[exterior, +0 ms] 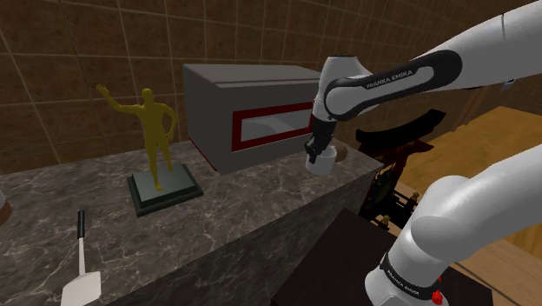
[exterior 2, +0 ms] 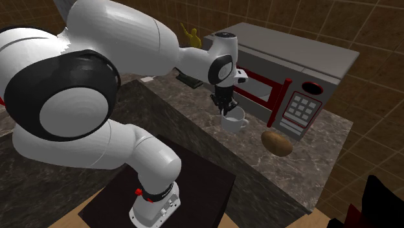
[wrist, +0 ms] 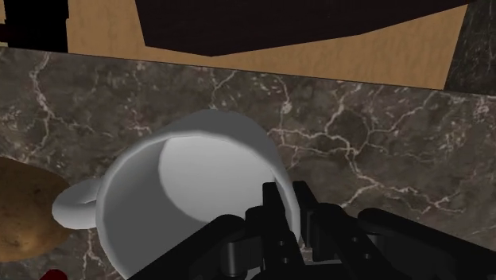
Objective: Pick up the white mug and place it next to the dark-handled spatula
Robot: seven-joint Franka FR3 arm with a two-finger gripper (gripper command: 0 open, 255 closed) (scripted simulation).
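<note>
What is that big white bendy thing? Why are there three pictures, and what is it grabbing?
It's a robot arm with a black two-finger pincher called a gripper. One picture looks from beside its stand, one from another spot, and one from a camera on the hand itself. On the dark marbled counter are a grey microwave, a golden statue, a potato, a spatula and a white mug. The fingers pinch the mug's rim, one inside and one outside, so the mug is what it holds.
</note>
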